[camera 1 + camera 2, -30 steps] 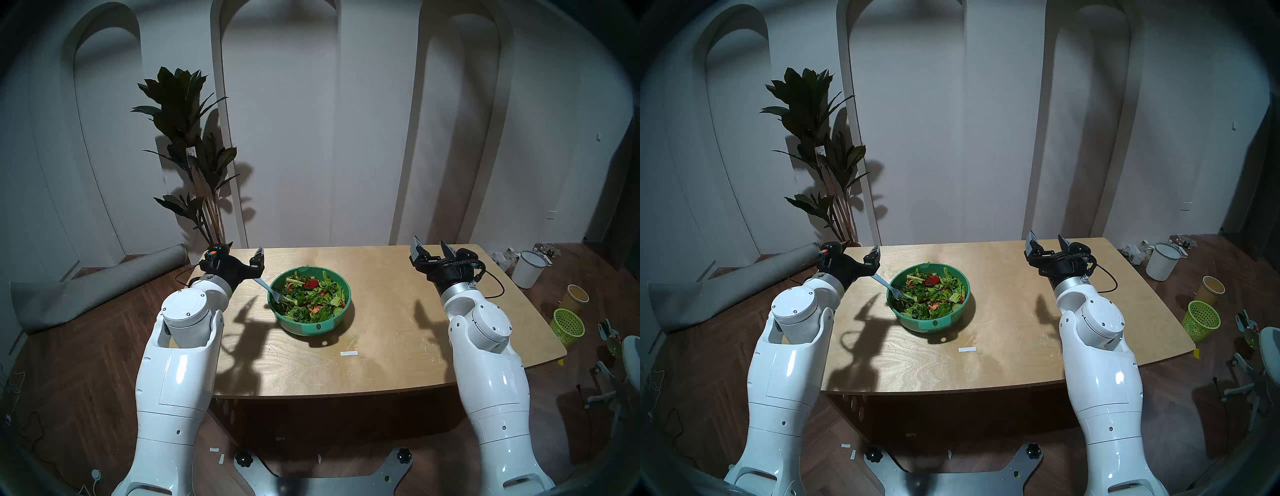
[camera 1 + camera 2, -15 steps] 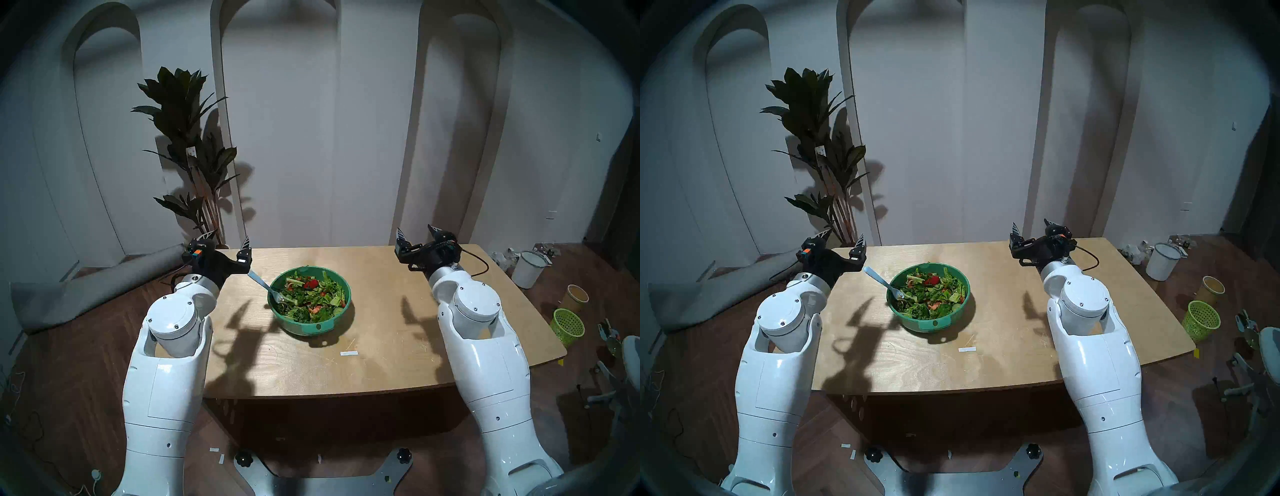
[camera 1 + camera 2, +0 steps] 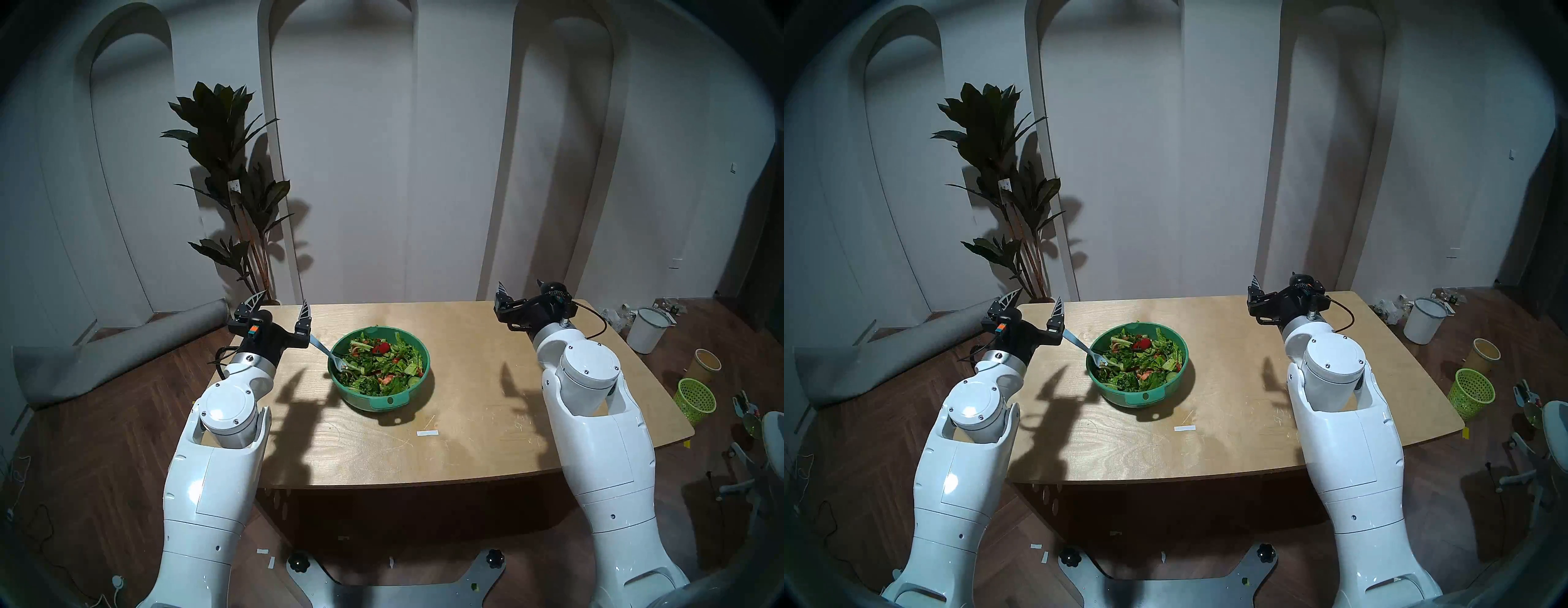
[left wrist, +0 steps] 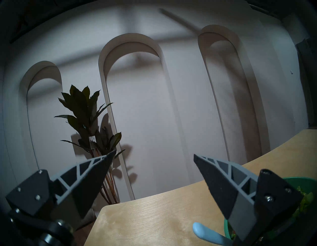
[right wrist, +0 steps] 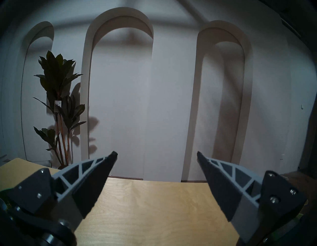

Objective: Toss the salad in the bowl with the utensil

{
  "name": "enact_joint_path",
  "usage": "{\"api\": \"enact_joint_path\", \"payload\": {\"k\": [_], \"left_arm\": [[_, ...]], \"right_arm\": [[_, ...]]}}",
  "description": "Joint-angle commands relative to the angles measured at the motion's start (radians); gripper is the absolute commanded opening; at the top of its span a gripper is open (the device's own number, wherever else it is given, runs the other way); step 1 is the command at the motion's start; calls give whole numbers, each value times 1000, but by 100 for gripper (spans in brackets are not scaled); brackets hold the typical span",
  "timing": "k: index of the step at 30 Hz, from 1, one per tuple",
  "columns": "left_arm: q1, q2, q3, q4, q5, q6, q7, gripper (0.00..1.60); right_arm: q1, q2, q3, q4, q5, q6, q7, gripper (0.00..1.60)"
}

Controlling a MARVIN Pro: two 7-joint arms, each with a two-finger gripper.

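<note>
- Sitting near the middle of the wooden table [image 3: 488, 424]: the green bowl [image 3: 392, 401], teal tab handle facing the robot, heaped with the salad [image 3: 382, 365] of chopped leaves, red pieces and pale cucumber slices.
- Leaning against the bowl's left rim: the fork [image 3: 330, 351], silver tines buried in the greens, pale blue handle jutting up and out over the tabletop.
- Running the fork's long axis diagonally in the head view, handle end pointing up-left and away toward the left gripper [image 3: 282, 303], tine end pointing down-right into the salad.
- Hovering just beside that handle tip, jaws spread wide and gripping nothing; handle end showing in the left wrist view just under the right-hand finger [image 4: 221, 189], apparently not touching it.
- Hanging well off to the right above the table, the right gripper [image 3: 522, 288], likewise gaping wide and empty, pointing toward the arched wall.
- Judging progress: salad looking fairly mixed, yet no telling from this alone whether any tossing is done; neither gripper holding the utensil right now.
- Remaining, if tossing is still owed: closing on the blue handle, lifting and turning the greens without tipping the bowl.
</note>
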Motion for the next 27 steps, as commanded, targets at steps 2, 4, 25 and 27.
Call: {"api": "enact_joint_path", "payload": {"k": [2,4,25,27], "left_arm": [[-16,31,-16,-58,-31,31,-48,160],[-14,40,-23,-72,-52,57,-78,160],[-17,55,-36,-97,-67,142,-124,160],[-17,55,-36,-97,-67,142,-125,160]], "right_arm": [[-18,-7,7,-49,14,-7,2,160],[-22,-8,4,-51,13,-7,-1,160],[-32,-8,-19,-58,-9,-8,-36,160],[-32,-8,-19,-58,-9,-8,-37,160]]}}
